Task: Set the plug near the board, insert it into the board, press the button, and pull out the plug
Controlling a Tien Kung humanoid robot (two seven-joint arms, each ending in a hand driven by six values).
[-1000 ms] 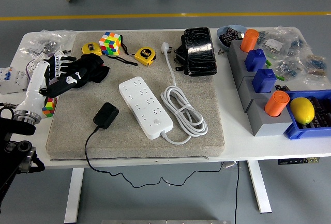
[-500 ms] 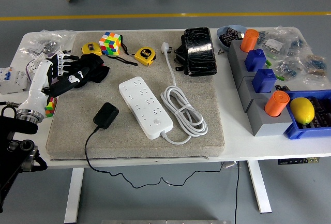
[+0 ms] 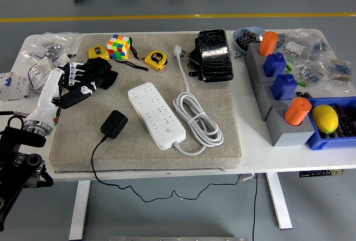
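Plug (image 3: 113,124), black, lying at five o'clock from left hand (image 3: 83,80); fingers spread, holding nothing. Board (image 3: 156,115) long axis eleven-to-five. Right hand unseen.

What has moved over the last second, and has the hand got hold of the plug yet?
Only the left hand moved: it drifted slightly right and toward the near side over the mat's left end, holding nothing. The black plug, the white power strip and its coiled cable lie where they were.
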